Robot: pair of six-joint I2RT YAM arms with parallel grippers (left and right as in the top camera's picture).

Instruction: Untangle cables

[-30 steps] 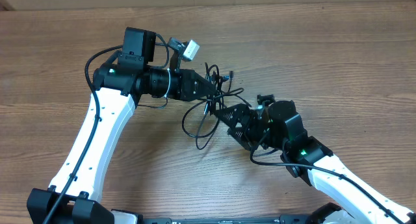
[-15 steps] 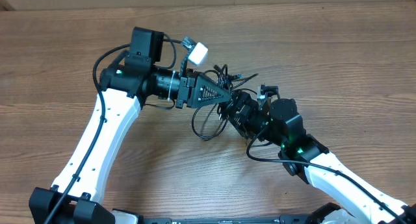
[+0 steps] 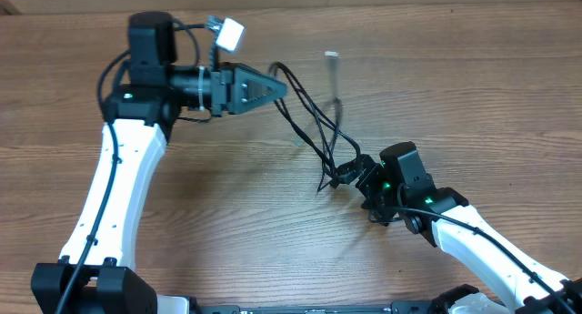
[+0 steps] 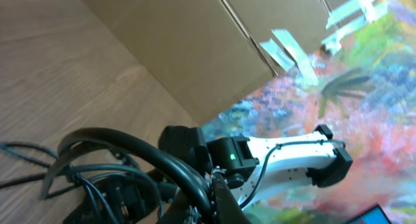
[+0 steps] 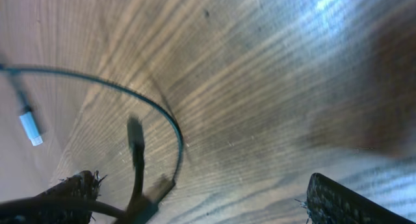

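Wooden table [image 3: 473,68]: left gripper [image 3: 277,85], clenched on cables [image 3: 318,134], has pulled away from right gripper [image 3: 353,179], now released; cables stretch between them, apparently loosening the tangle.

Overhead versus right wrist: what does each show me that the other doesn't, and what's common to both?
Only overhead: the left tool shut on the cables, which stretch down across the table to the right tool. Only right wrist: the right tool's fingers standing wide apart, with a strand passing close to one of them. Both: the thin black cables, a pale plug and the wooden table.
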